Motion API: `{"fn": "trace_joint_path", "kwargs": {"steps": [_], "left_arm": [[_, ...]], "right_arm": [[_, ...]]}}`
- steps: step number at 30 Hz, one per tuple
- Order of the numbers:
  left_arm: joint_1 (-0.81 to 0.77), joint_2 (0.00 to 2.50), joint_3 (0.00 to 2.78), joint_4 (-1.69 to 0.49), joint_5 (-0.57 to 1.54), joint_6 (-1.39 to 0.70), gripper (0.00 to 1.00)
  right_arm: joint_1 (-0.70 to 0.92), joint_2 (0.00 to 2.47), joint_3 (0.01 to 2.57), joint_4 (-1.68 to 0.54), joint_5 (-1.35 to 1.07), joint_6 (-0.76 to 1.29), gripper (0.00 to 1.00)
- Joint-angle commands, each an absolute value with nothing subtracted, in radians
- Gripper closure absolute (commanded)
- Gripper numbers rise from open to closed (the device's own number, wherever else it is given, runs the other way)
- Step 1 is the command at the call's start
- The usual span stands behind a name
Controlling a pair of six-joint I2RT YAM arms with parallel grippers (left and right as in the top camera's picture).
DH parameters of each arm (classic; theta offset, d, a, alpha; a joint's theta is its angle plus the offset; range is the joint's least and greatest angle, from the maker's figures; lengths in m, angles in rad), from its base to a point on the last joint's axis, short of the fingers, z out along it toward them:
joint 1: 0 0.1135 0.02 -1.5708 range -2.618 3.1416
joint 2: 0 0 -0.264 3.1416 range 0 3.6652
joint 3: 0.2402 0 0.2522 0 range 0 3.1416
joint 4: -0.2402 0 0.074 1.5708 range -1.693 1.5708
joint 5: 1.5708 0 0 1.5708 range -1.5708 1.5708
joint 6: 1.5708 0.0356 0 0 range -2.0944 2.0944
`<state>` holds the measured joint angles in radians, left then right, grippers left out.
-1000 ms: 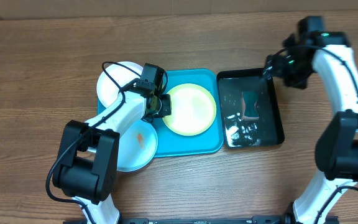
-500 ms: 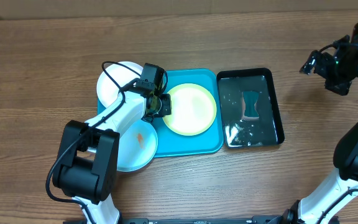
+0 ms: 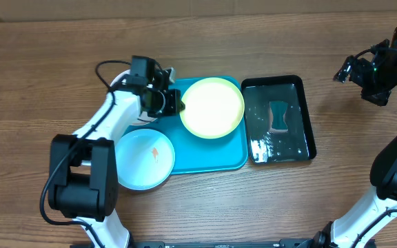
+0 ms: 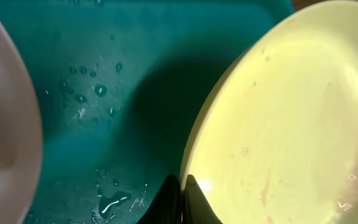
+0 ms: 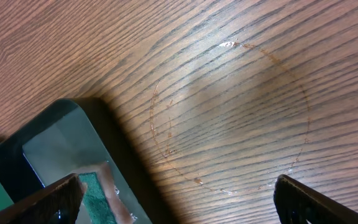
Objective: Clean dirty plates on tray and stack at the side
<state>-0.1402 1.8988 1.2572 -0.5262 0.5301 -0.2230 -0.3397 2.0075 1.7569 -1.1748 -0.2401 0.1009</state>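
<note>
My left gripper (image 3: 174, 105), clenched on the yellow-green plate (image 3: 212, 107) at its rim, has raised it off the tray (image 3: 212, 157) toward twelve o'clock, so it is ready for wiping. My right gripper (image 5: 176, 186) hangs spread open, well off at three o'clock.

A brown wood-grain table (image 3: 40, 55) fills the scene, bearing a faint ring mark (image 5: 232, 115), perhaps dried water.

Table (image 3: 47, 83) — matt wood grain; tray (image 3: 212, 155) — smooth wet plastic; black tray (image 3: 307, 117) glossy; yellow-green plate (image 3: 212, 107) smooth, glossy.
</note>
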Motion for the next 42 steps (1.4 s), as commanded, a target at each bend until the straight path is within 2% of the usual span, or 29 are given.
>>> {"fn": "trace_joint_path", "kwargs": {"steps": [1, 7, 16, 26, 42], "left_arm": [[-0.11, 1.866, 1.295, -0.528, 0.639, -0.187, 0.96], [-0.111, 1.815, 1.301, -0.53, 0.614, -0.192, 0.96], [-0.163, 1.7, 1.36, -0.598, 0.38, -0.195, 0.96], [-0.34, 1.598, 1.438, -0.614, 0.08, -0.211, 0.96], [-0.635, 1.597, 1.44, -0.568, -0.282, -0.252, 0.96]], "right_arm": [[-0.342, 2.008, 1.774, -1.172, -0.248, 0.097, 0.0], [-0.342, 2.008, 1.774, -1.172, -0.248, 0.098, 0.0], [-0.342, 2.008, 1.774, -1.172, -0.248, 0.098, 0.0], [-0.342, 2.008, 1.774, -1.172, -0.248, 0.097, 0.0], [-0.342, 2.008, 1.774, -1.172, -0.248, 0.097, 0.0]]}}
